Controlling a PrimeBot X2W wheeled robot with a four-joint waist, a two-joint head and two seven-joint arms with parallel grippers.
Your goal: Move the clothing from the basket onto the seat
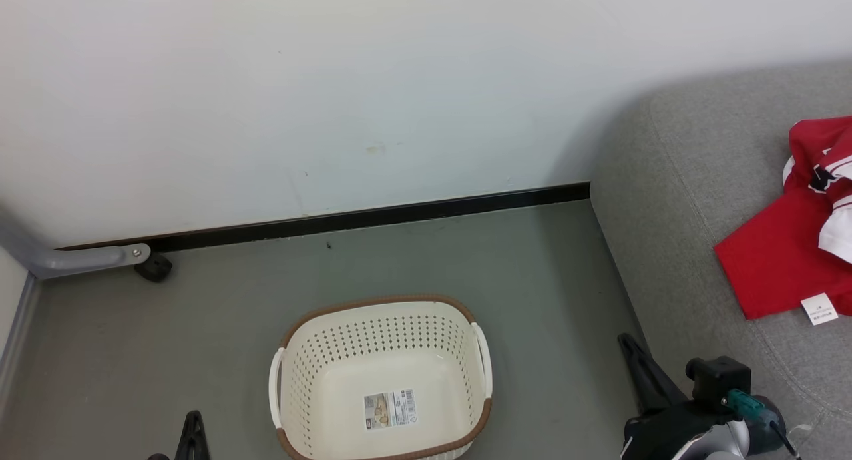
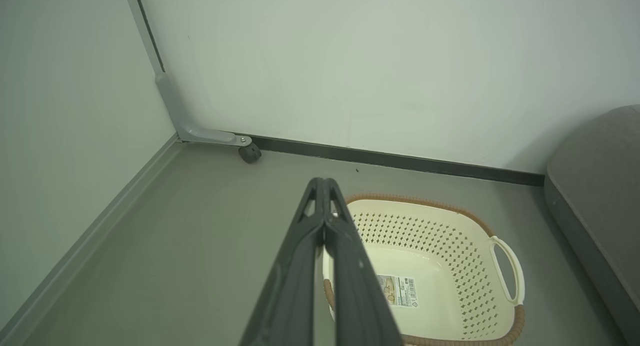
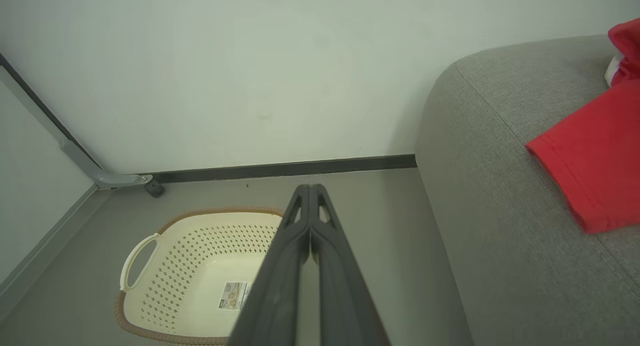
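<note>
Left gripper (image 2: 324,182) up in its wrist view: 2 dark fingers pressed flat together, nothing between them. In the head view just its tip pokes up from the bottom edge. Right gripper (image 3: 310,187), same story: fingers tight together, empty, hanging over the floor (image 1: 532,280) between the basket (image 1: 379,301) and the seat (image 1: 672,247).

The basket sits on the floor near the wall (image 1: 333,80), its near rim cut off by the head view's bottom edge. On its bare bottom, a label sticker (image 1: 390,409), print too small to read.

And the clothing (image 1: 775,260) lies on the seat, red with white panels, running off the right edge. How far it spreads I can't tell, nor whether it's 1 garment or 2. A dark-and-white mark shows near its top, unreadable. A small white tag (image 1: 819,309) lies at its near corner on the grey fabric.

Far left, a grey bracket (image 1: 86,257) with a dark castor (image 1: 154,267) meets the skirting (image 1: 399,214), the bracket's upper end out of frame.
</note>
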